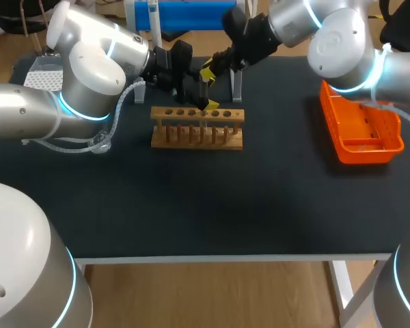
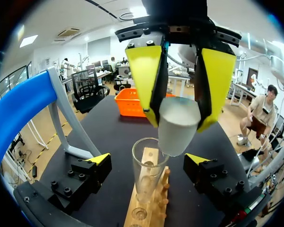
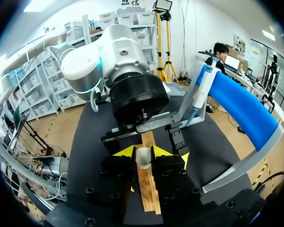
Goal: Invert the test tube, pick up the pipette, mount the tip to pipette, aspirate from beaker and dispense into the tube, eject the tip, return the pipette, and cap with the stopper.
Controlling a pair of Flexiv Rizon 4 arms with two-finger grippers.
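Rack (image 1: 197, 128) mid-surface (image 1: 191, 205), twd back; basket (image 1: 361, 130) well to its right. Tube (image 2: 146, 175) upright in rack, betw left claw (image 2: 146, 161) fingers, not touching; stopper (image 2: 178, 130) in right claw (image 2: 179, 122), just above tube

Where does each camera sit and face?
Head: fixed above and behind, looking down on the table; both arms show.
Left wrist: on the left arm, looking along the open left end effector at the tube in the rack.
Right wrist: on the right arm, looking along the right end effector, shut on the stopper, facing the left arm.
Shared: both wrist views show stopper, rack.
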